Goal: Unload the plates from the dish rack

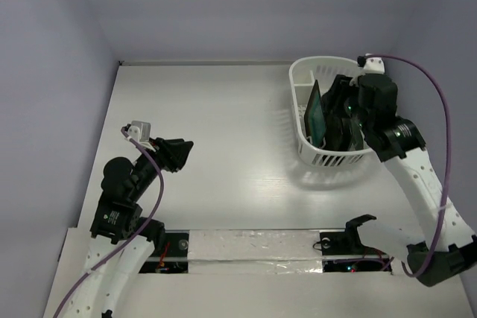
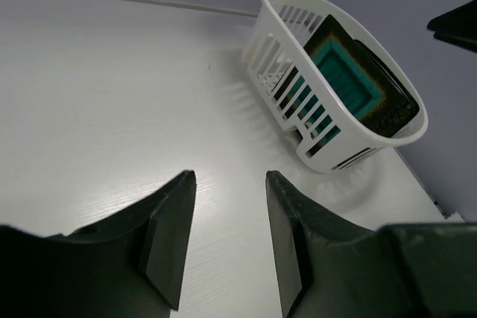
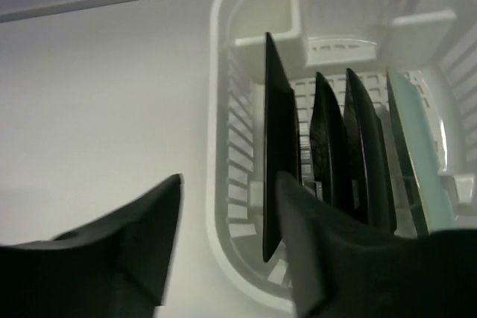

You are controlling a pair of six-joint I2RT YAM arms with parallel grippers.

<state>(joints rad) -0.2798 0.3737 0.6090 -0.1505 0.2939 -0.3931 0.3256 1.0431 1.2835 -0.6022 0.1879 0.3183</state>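
The white dish rack (image 1: 308, 151) stands at the back right of the table. Several plates stand on edge in it: a dark one with a teal centre (image 1: 315, 113) nearest the rack's left wall, black ones behind it, and a pale mint-green one. In the right wrist view they are the dark plate (image 3: 279, 132), two black plates (image 3: 328, 147) and the mint one (image 3: 417, 154). My right gripper (image 1: 337, 107) hovers over the rack, open and empty (image 3: 229, 184), its fingers straddling the rack's wall and the first plate's edge. My left gripper (image 1: 179, 153) is open and empty (image 2: 229, 176) over the bare table, far left of the rack (image 2: 283, 57).
The white table (image 1: 223, 109) is walled in by grey panels at the back and both sides. A taped strip (image 1: 253, 247) runs along the near edge between the arm bases. A purple cable (image 1: 440, 109) loops from the right wrist.
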